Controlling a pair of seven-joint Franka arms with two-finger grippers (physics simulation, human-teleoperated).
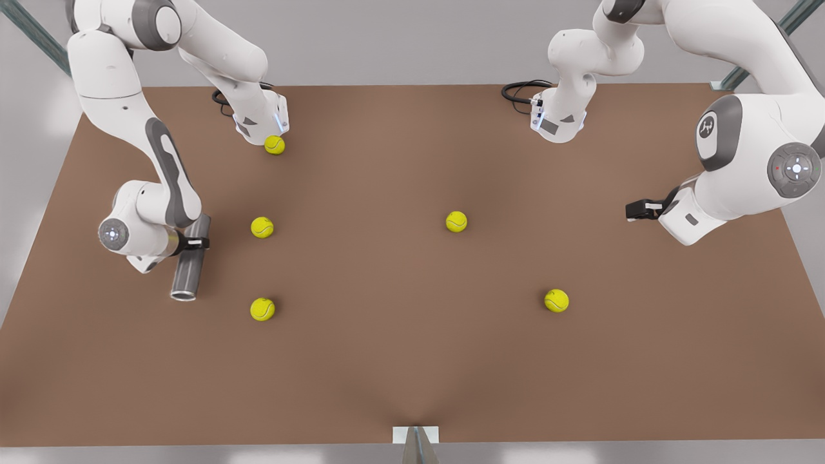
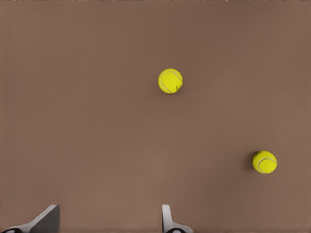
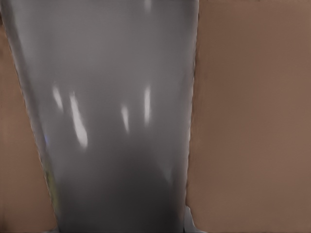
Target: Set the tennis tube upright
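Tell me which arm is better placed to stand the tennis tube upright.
The right. The right gripper sits at the lying tennis tube, fingers either side. The left gripper hangs open over bare table, far from the tube.

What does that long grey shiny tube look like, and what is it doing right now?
The long grey metallic-looking tennis tube is a plain smooth cylinder with one hollow open end, ringed by a lighter rim, pointing toward the front view's bottom. It lies on its side on the brown table, at the front view's left, not upright yet. The right end effector sits across its middle. Up close in the right wrist view, its surface shows bright glints like metal. No yellow tennis ball touches it.
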